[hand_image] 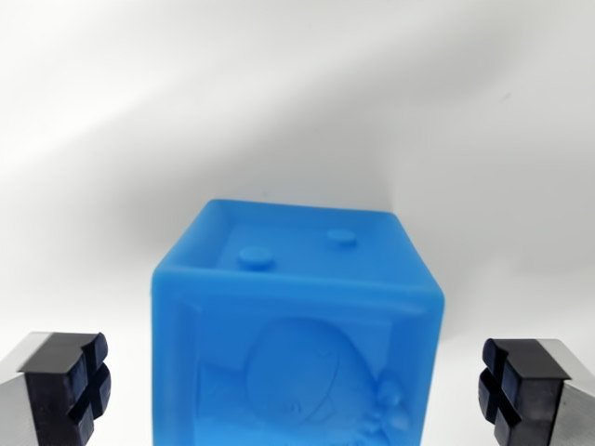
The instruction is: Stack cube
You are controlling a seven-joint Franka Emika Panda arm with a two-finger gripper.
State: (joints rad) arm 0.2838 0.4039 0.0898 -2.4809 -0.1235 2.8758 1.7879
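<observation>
The gripper (296, 386) has its black-padded fingers (79, 386) spread wide, one on either side of the blue cube (297, 325), touching neither face.

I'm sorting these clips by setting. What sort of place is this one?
Probably a lab or test bench, though little shows: a plain white surface, one blue moulded cube with studs on top, and an open gripper either side of it. No furniture or room is visible.

bare lab-like setup: plain white surface (112, 111), nothing homely
</observation>
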